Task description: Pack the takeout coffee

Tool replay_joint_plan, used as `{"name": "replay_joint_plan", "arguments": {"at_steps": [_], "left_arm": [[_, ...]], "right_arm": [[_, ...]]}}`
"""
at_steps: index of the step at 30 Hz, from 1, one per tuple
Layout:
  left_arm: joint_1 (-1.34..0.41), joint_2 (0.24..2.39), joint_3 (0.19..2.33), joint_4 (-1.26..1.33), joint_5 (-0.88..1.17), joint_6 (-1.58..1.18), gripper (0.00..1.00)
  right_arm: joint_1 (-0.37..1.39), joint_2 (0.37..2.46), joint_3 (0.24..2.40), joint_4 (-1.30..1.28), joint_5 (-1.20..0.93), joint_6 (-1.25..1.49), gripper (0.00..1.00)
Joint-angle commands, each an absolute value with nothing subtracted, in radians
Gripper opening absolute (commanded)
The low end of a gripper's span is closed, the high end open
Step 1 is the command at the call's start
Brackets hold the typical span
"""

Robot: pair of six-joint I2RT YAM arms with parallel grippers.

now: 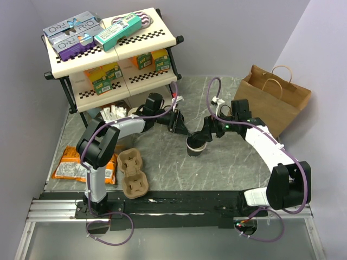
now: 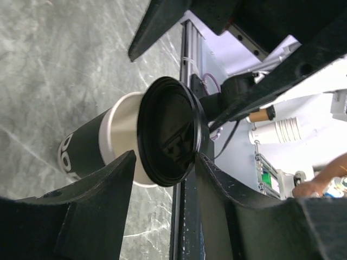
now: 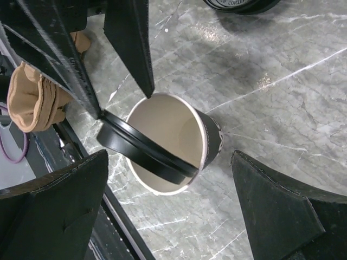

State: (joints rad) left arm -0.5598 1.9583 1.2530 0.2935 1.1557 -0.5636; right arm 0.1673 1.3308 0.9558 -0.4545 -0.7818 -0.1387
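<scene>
The takeout coffee cup [image 1: 196, 146] stands on the marble table between both grippers. Its black lid [image 3: 143, 151] sits askew, one edge dipped inside the empty cup [image 3: 211, 141] and the other raised over the rim. In the left wrist view the lid [image 2: 171, 130] faces the camera in front of the cup's cream wall [image 2: 116, 135]. My left gripper [image 2: 164, 162] is open, its fingertips either side of the lid's lower edge. It reaches in from the left [image 1: 181, 127]. My right gripper [image 3: 169, 157] hangs wide open above the cup [image 1: 205, 135], both fingers apart from it.
A brown paper bag [image 1: 276, 97] stands at the back right. The pulp cup carrier [image 1: 133, 173] and orange snack bags [image 1: 73, 165] lie front left. A stocked shelf rack [image 1: 108, 49] fills the back left, with a cup of white sticks [image 1: 113, 115] beneath it.
</scene>
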Motion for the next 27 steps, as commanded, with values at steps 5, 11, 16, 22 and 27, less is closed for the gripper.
{"name": "replay_joint_plan", "arguments": {"at_steps": [5,11,16,22,27], "left_arm": [[-0.557,1.894,1.319,0.177,1.055,-0.44,0.54],[-0.554,1.881,1.319,0.167,1.031,-0.423,0.55],[-0.554,1.879,1.33,0.124,0.988,-0.388,0.55],[-0.554,1.887,1.342,0.095,0.936,-0.362,0.56],[-0.555,1.898,1.339,0.127,0.963,-0.39,0.56]], "right_arm": [[0.181,1.365,1.022,-0.417,-0.785,-0.135,1.0],[0.187,1.382,1.037,-0.42,-0.785,-0.135,1.0],[0.19,1.394,1.045,-0.428,-0.782,-0.135,1.0],[0.193,1.41,1.057,-0.433,-0.778,-0.137,1.0],[0.193,1.408,1.06,-0.446,-0.778,-0.141,1.0]]}}
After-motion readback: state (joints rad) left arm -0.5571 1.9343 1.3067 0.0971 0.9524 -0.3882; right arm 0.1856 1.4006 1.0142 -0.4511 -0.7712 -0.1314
